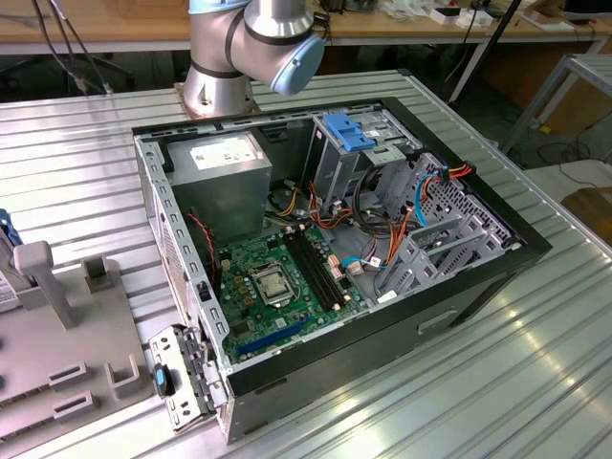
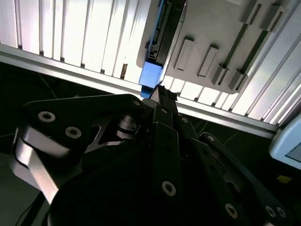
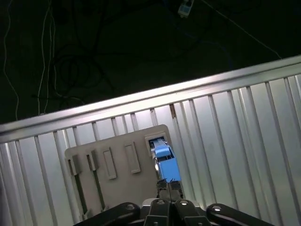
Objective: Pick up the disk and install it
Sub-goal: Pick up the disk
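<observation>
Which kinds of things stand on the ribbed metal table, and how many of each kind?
Open computer case: 1
Grey holder: 1
Disk, standing in a slot of the holder: 1
Robot arm: 1
Total: 4

Disk (image 3: 164, 157) stands on edge close ahead of my pincer (image 3: 170, 189), in the end slot of the holder (image 3: 113, 162). Holder lies on the table (image 3: 235, 141). I see the computer case (image 1: 363, 239) on that table too, to the exterior view's right of the holder.
</observation>
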`<state>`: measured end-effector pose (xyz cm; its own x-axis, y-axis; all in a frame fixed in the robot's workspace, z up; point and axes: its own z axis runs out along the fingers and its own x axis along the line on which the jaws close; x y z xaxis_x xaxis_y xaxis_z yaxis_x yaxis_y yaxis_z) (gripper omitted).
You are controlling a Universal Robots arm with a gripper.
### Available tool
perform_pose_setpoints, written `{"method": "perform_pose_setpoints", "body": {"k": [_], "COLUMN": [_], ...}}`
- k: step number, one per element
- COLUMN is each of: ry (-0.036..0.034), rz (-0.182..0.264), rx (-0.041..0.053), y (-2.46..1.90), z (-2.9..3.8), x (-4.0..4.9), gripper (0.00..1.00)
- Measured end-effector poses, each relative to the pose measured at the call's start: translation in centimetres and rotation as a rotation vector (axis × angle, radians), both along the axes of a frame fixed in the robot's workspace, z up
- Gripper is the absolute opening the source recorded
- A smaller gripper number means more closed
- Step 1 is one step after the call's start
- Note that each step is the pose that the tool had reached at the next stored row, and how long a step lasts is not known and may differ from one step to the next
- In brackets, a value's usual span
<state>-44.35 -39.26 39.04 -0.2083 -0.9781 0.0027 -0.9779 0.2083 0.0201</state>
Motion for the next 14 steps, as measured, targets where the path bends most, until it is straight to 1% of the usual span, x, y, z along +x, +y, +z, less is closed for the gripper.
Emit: {"method": "perform_pose_setpoints", "body": {"k": [4, 5, 6, 7, 8, 9, 10, 11, 13, 14], "ry": [-0.0016, -0.0039, -0.0061, -0.0076, -0.0088, -0.0131, -0.0223, -0.0268, -0.0268, -0.0267], "rz": [0.074, 0.104, 0.123, 0.140, 0.154, 0.157, 0.160, 0.162, 0.166, 0.177], "rx": [-0.0034, -0.0073, -0.0112, -0.0141, -0.0149, -0.0161, -0.0196, -0.0222, -0.0224, -0.0223], "y": [0.01, 0.01, 0.01, 0.01, 0.00, 0.01, 0.01, 0.01, 0.01, 0.01], "z": [-0.07, -0.11, -0.14, -0.17, -0.20, -0.26, -0.32, -0.39, -0.46, -0.48], "x": [0.00, 0.00, -0.01, -0.01, 0.00, -0.01, -0.01, 0.00, 0.00, -0.01], "gripper": [0.11, 0.11, 0.11, 0.11, 0.11, 0.11, 0.11, 0.11, 0.11, 0.11]}}
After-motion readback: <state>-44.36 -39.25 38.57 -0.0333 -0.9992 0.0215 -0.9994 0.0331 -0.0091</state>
